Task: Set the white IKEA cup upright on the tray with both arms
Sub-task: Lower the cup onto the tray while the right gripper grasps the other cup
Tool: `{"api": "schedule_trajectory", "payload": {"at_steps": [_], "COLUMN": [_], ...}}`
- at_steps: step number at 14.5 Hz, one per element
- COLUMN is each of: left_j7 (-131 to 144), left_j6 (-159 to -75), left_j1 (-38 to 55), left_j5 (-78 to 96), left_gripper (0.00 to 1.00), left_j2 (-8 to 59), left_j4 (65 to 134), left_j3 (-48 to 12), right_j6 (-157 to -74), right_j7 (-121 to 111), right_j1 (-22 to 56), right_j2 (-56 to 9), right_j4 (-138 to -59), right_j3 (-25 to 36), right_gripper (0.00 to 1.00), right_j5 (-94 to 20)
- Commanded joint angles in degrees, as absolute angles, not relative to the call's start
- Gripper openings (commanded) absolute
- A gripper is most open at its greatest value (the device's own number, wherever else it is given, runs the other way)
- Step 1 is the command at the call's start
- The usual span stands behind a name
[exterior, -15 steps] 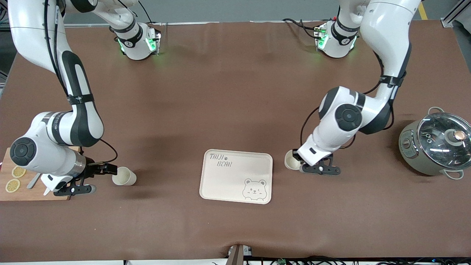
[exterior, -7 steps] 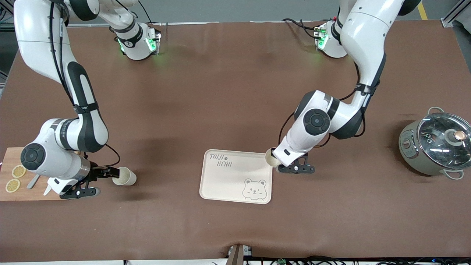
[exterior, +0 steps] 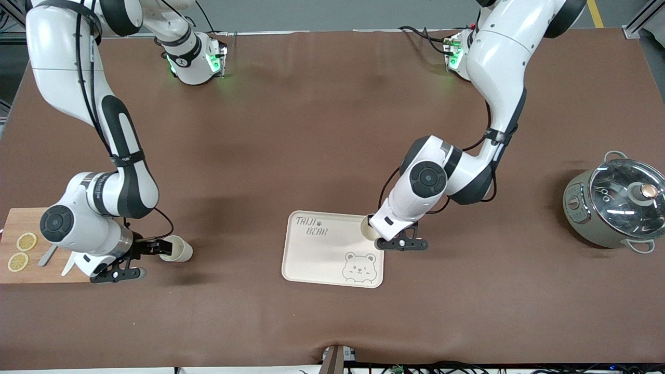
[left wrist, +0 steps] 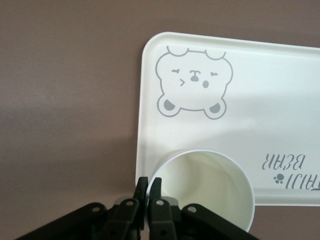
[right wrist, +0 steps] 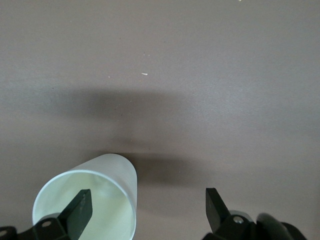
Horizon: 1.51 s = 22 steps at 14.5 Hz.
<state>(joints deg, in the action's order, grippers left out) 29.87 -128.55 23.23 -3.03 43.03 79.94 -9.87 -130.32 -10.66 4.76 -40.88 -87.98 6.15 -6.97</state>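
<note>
- Holding one white cup (exterior: 368, 230) by its rim, the left gripper (exterior: 375, 235) hangs over the edge of the tray (exterior: 322, 259) that faces the left arm's end of the counter (exterior: 332, 156).
- In the left wrist view its fingers (left wrist: 141, 192) are pressed together on the cup's wall (left wrist: 205, 187), one inside and one outside; the cup's mouth faces the camera, and its lower part is cut off by the frame.
- From the front, the left arm's wrist covers most of that cup, so only a sliver of rim shows, and whether its base touches the tray cannot be told.
- The tray lies flat on the counter, with grey lettering toward the robots and the bear face nearer the front camera.
- A second white cup (exterior: 176, 249) stands upright on the counter toward the right arm's end, well apart from the tray.
- The right gripper (exterior: 156, 246) is at that cup's mouth with its fingers (right wrist: 80, 210) spread wide: one reaches inside the mouth, the other stands clear outside the wall (right wrist: 100, 192).
- A wooden board (exterior: 31, 259) with lemon slices (exterior: 26, 242) is partly hidden under the right arm.
- A lidded pot (exterior: 615, 205) sits at the left arm's end, both its handles fully in view.
</note>
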Motion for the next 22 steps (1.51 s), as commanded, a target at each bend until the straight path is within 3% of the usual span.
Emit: {"api": "schedule_trajectory", "payload": {"at_steps": [1,19,22], "left_j7": [32.2,30.9,31.0], "left_j6": [-127.7,-131.7,-131.7], "left_j1": [27.3,28.4,28.5], "left_j5": [-3.6,-3.4,-3.2], "left_gripper": [0.00,0.00,0.00], "left_j2": [46.0,49.4,49.7], "left_j4": [76.2,72.1,72.2], "left_j3": [-6.3,-4.0,-4.0], "right_j6": [-130.3,-131.4,-131.4], "right_j7": [-11.9,-12.0,-12.0], "right_j1": [4.6,4.8,4.8], "right_j2": [-42.0,-43.7,-43.8], "right_j4": [-86.7,-86.7,-86.7], "right_j3": [5.9,5.5,5.4], "right_gripper": [1.00,1.00,0.75], "right_j5": [-8.2,-8.1,-8.1]}}
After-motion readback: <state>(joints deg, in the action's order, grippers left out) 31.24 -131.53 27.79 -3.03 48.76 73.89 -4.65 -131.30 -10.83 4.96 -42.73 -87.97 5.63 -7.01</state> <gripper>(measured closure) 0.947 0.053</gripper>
